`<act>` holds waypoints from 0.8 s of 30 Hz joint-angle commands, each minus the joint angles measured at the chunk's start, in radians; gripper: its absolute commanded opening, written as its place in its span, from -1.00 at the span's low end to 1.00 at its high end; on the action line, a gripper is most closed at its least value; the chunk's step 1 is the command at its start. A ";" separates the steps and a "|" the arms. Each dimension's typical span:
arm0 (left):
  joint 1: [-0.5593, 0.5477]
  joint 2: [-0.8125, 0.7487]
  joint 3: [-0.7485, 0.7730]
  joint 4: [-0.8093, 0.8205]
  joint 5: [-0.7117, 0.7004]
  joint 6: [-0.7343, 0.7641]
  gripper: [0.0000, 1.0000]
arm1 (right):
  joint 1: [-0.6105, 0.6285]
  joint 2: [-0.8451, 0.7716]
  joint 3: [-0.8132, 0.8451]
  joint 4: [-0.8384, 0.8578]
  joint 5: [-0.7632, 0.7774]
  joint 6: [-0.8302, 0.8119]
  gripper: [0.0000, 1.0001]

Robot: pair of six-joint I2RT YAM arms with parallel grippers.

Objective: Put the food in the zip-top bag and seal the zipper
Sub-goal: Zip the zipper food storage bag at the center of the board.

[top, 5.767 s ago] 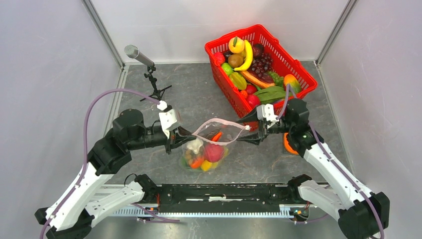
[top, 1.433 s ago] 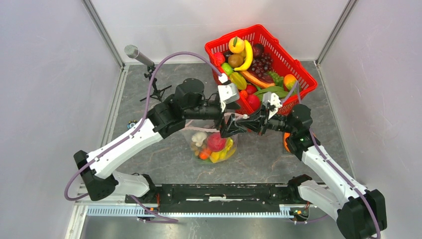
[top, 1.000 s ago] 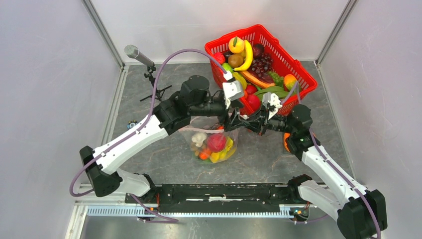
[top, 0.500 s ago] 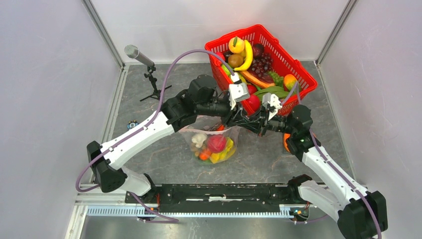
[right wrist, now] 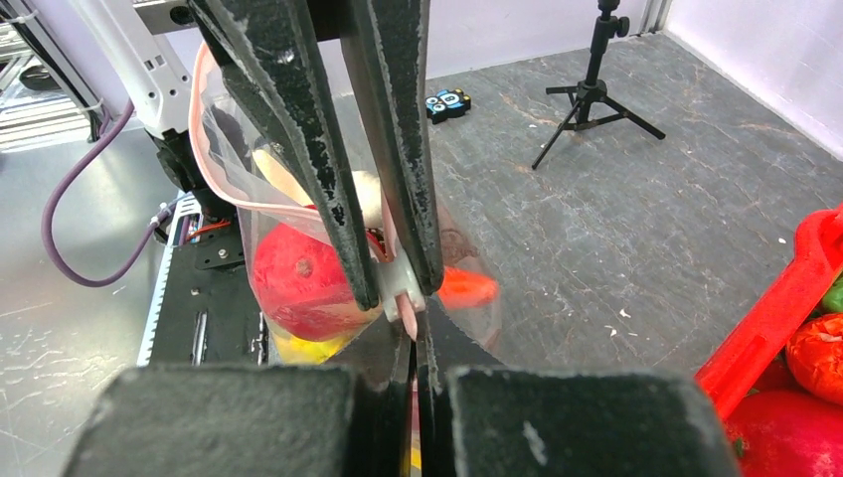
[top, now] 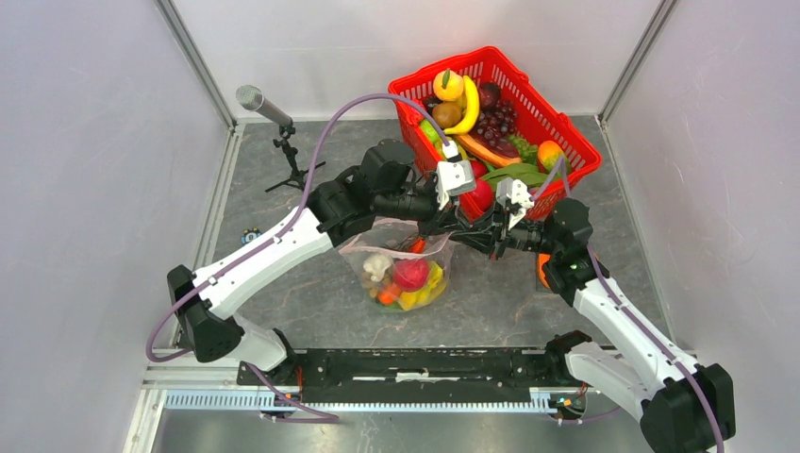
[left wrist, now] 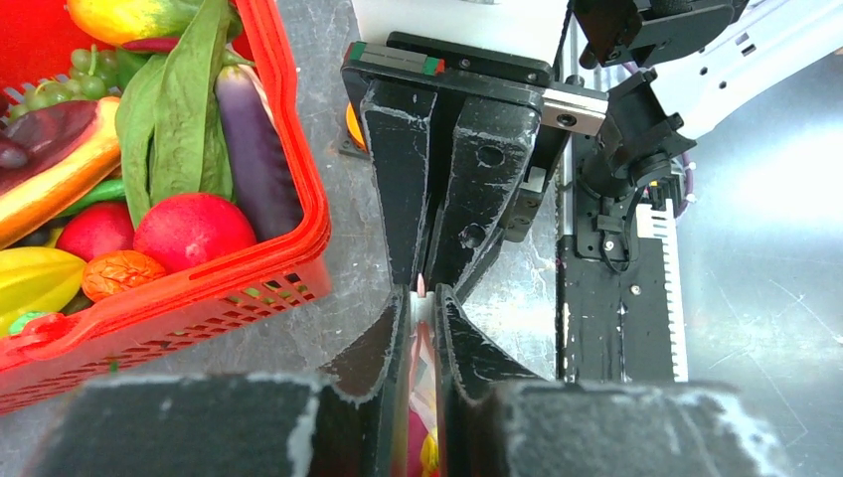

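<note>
— So, the left fingers (left wrist: 383, 343)?
— Nearly closed, pinching the pale pink zipper strip (right wrist: 404, 296) of the clear dotted plastic zip-top bag (top: 363, 255); shut right fingers (right wrist: 390, 370) pinch it too. Glossy toy food (top: 408, 274) inside, on the grey desk (top: 311, 189).

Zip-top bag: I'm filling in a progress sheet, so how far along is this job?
Done: the food sits inside the zip-top bag. In hand: the left gripper and right gripper both pinch the pink zipper at one end. To do: the strip bows away in the right wrist view, so the mouth looks unsealed; it needs the white slider drawn along its length.
</note>
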 commanded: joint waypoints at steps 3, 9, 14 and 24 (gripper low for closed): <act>-0.001 -0.001 0.050 -0.016 0.014 0.035 -0.58 | 0.002 0.000 0.049 0.010 0.005 -0.014 -1.00; -0.018 0.019 0.112 -0.063 -0.019 0.049 -0.02 | 0.002 0.011 0.052 0.008 0.013 -0.008 -1.00; -0.049 0.084 0.220 -0.222 -0.123 0.139 -0.01 | 0.005 0.010 0.047 0.016 0.015 -0.006 -1.00; -0.062 0.101 0.262 -0.300 -0.182 0.189 -0.11 | 0.006 0.004 0.042 0.011 0.016 -0.009 -1.00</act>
